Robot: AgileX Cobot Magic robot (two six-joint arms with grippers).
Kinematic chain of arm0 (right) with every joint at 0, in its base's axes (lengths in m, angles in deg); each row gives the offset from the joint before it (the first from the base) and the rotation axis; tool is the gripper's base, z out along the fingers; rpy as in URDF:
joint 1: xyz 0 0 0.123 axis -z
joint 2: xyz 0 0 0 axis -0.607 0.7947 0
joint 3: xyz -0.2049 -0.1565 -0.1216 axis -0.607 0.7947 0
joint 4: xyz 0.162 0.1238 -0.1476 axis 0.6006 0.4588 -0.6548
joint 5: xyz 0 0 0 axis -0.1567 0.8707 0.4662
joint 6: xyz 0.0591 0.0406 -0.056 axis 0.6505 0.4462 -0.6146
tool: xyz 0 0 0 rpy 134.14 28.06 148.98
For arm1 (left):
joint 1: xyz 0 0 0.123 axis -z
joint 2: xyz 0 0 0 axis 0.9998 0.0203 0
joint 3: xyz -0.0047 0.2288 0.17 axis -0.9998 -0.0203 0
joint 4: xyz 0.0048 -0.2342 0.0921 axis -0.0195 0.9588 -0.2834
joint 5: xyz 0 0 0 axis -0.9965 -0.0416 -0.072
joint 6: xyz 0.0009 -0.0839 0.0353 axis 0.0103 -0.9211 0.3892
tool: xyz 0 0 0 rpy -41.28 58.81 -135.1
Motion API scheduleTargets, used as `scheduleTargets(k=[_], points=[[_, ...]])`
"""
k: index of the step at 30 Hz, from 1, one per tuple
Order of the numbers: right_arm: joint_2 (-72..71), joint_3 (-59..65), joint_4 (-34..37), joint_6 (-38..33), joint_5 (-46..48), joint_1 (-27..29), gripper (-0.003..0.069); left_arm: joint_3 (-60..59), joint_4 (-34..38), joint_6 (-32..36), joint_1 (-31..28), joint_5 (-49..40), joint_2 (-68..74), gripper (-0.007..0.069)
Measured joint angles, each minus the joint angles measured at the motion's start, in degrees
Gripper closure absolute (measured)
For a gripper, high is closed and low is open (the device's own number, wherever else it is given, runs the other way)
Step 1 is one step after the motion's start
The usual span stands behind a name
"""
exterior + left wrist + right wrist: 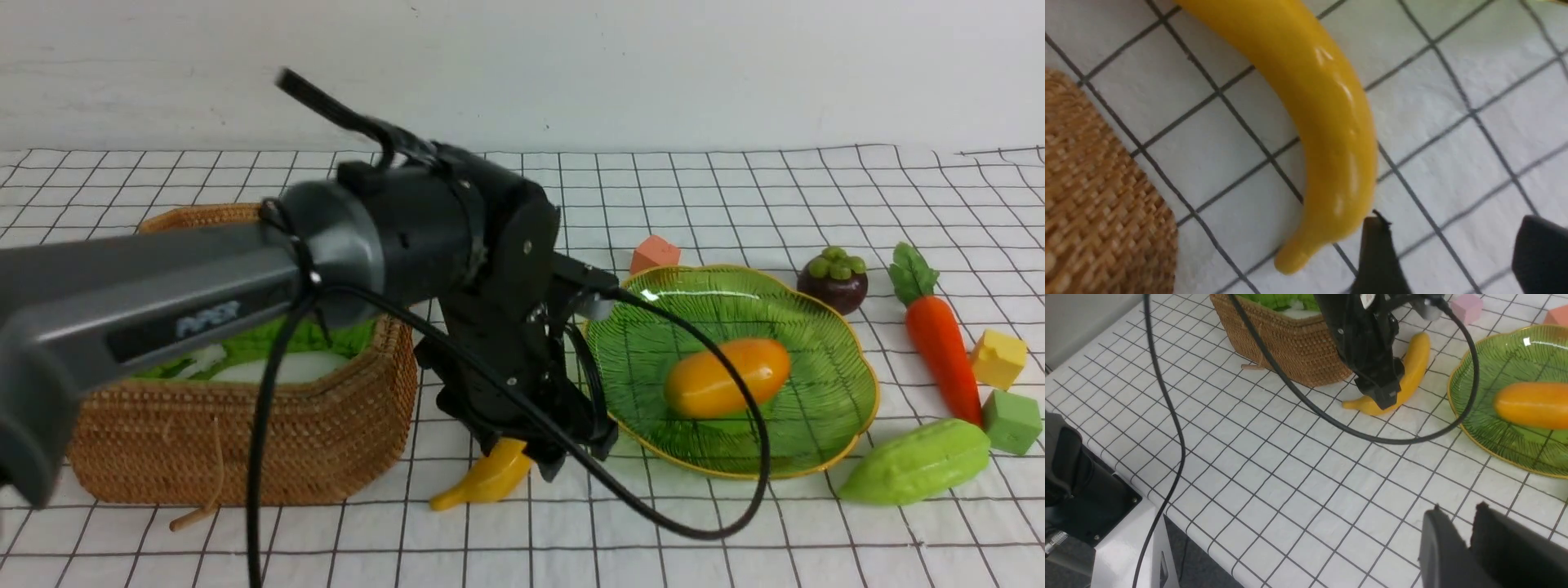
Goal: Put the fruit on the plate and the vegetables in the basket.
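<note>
Left jaws stand apart beside the banana (1327, 122); right jaws nearly closed, empty. Likely light, stiff, slippery: grip its thick middle.

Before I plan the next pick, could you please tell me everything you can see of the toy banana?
The toy banana is long, curved and plain yellow, glossy like plastic, tapering to a narrow stem end. It lies flat on the white checked cloth between the wicker basket and the green glass plate, apart from both. The left gripper hangs open just above it, one finger beside its stem end; whether they touch is unclear.
</note>
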Motion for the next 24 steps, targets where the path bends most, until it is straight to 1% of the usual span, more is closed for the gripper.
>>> scheduleTargets(k=[1,2,4,6,8,9,10,11,12,16,20,21,23,24], points=[[0.0,0.0,0.0,0.0,0.0,0.0,0.0518,0.0,-2.9,-1.4,0.0,1.9,2.1,0.0108],[0.0,0.0,0.0,0.0,0.0,0.0,0.0518,0.0,-4.7,-2.2,0.0,3.0,3.2,0.0096],[0.0,0.0,0.0,0.0,0.0,0.0,0.0518,0.0,-8.0,-3.7,-0.1,4.8,5.1,0.0093],[0.0,0.0,0.0,0.0,0.0,0.0,0.0518,0.0,-10.0,-4.8,-0.1,6.1,6.2,0.0114],[0.0,0.0,0.0,0.0,0.0,0.0,0.0518,0.0,-11.0,-5.7,-0.1,6.5,7.1,0.0162],[0.0,0.0,0.0,0.0,0.0,0.0,0.0518,0.0,-11.1,-6.0,-0.1,6.7,7.4,0.0211],[0.0,0.0,0.0,0.0,0.0,0.0,0.0518,0.0,-11.0,-6.1,-0.2,6.7,7.4,0.0220],[0.0,0.0,0.0,0.0,0.0,0.0,0.0518,0.0,-10.9,-6.3,-0.1,6.7,7.4,0.0314],[0.0,0.0,0.0,0.0,0.0,0.0,0.0518,0.1,-10.8,-6.3,-0.1,6.7,7.4,0.0323],[-0.1,0.0,0.0,0.0,0.0,0.0,0.0515,0.8,-10.3,-6.5,-0.1,5.3,7.3,0.0312],[-0.1,0.0,-1.3,0.0,0.0,0.0,0.0512,4.9,-9.7,-6.4,0.1,1.8,4.5,0.0312],[-0.1,0.0,-2.1,0.1,0.0,0.0,0.0512,6.1,-9.6,-5.2,0.3,1.6,3.6,0.0312],[-0.1,0.0,-3.2,0.6,0.0,0.0,0.0510,9.4,-8.3,-0.7,0.7,1.7,1.8,0.0312],[-0.1,0.0,-3.5,0.8,0.0,0.0,0.0510,9.7,-8.0,-0.7,0.7,1.8,1.7,0.0312]])
